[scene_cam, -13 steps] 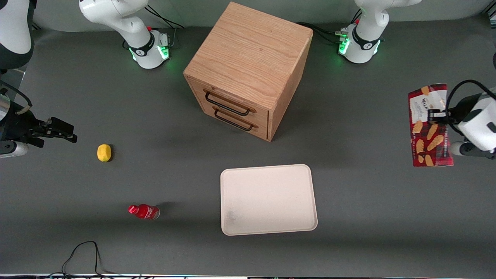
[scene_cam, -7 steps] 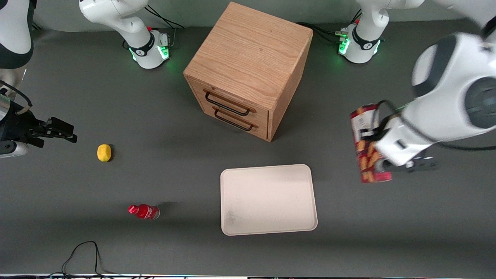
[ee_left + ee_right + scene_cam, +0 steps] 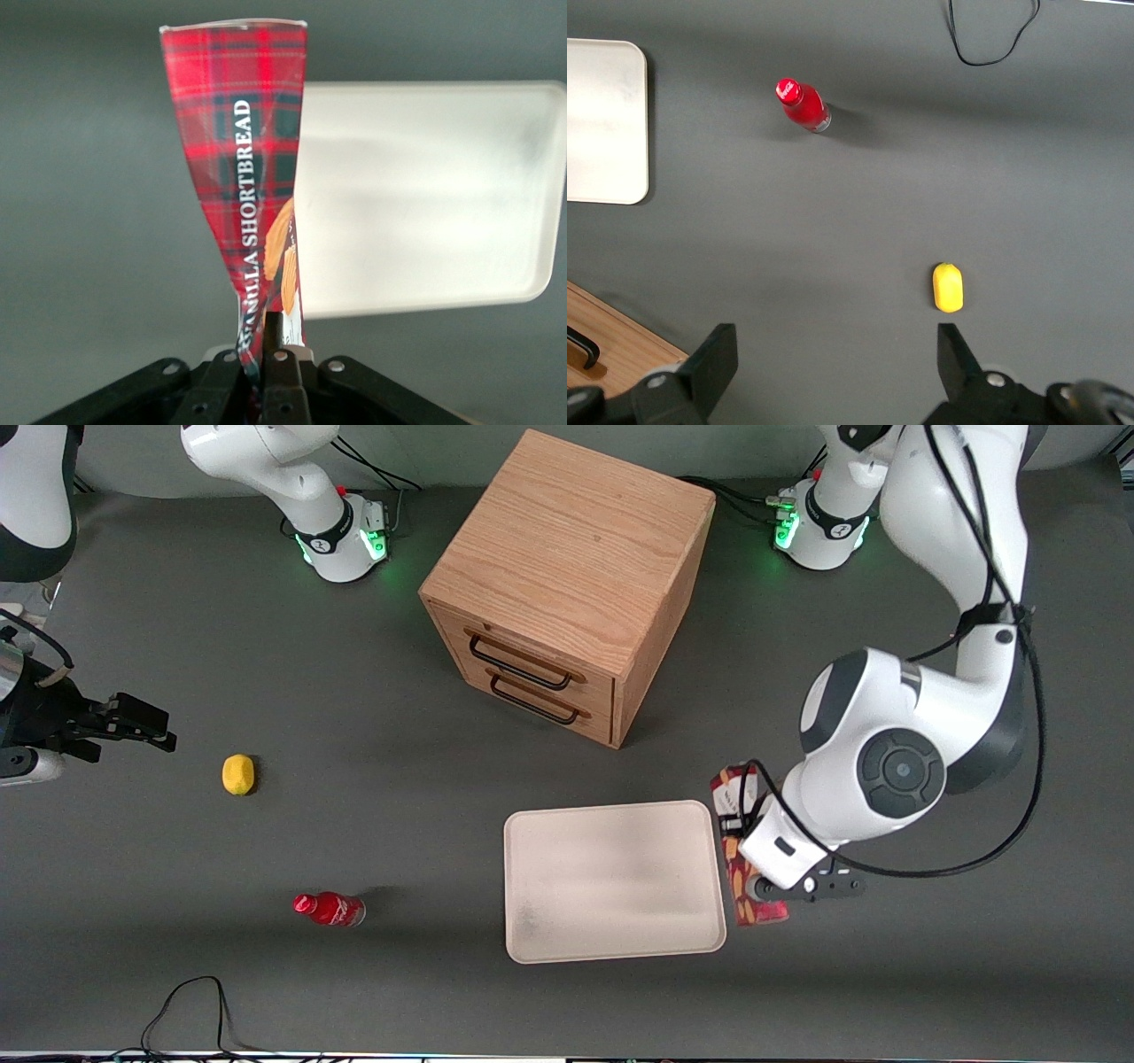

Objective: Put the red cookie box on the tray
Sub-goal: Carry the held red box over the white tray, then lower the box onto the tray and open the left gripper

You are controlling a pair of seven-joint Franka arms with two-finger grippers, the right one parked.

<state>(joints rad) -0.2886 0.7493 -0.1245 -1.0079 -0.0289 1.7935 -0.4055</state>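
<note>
Cookie box carried in from the working arm's end of the table to the tray's edge.
The tool (image 3: 270,354) grips the red cookie box (image 3: 742,850), held in the air just beside the tray (image 3: 611,881) at its 3 o'clock rim; earlier it hung well apart from it.

You have a dark grey matte worktop (image 3: 266,691) filling nearly the whole front view. A paler grey strip (image 3: 443,452) runs along the worktop's edge farthest from the front camera. The one piece of furniture is a light oak cabinet (image 3: 567,540) standing midway along that edge, turned at an angle, with two drawers and black wire handles (image 3: 523,664). The light is soft and even, so you get only faint, blurred shadows. A black cable (image 3: 190,1005) loops at the nearest edge, toward the parked arm's end.
</note>
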